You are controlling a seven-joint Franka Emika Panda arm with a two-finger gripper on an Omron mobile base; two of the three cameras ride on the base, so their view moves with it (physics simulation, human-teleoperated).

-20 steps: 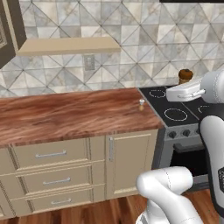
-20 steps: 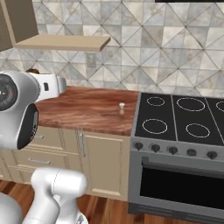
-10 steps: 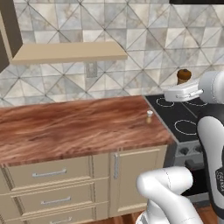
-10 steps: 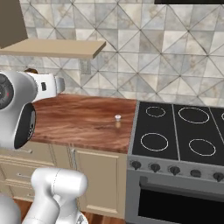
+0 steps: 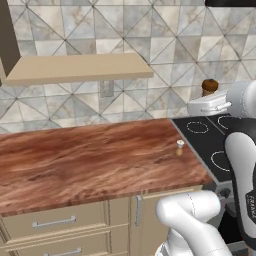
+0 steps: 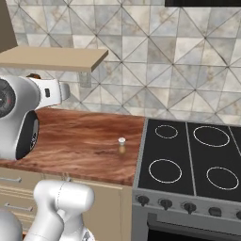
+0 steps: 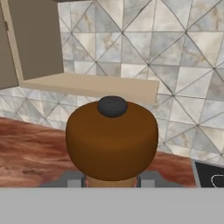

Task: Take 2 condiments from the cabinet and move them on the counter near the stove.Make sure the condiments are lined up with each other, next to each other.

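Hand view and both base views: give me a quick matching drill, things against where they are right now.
Things:
1. brown wooden pepper mill with a round dark knob
2. small pale shaker with a white cap
3. flat tan shelf board
4. black glass cooktop

Places:
A. on the tiled wall above the counter
B. standing on the reddish-brown wood-grain counter near the cooktop
C. right of the counter
D. clamped in the gripper

Pairs: 1-D, 2-B, 3-A, 4-C

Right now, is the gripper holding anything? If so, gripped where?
Yes. The gripper is shut on the brown pepper mill, clamped on its body below the wide round top. The pale shaker stands on the counter by the stove.
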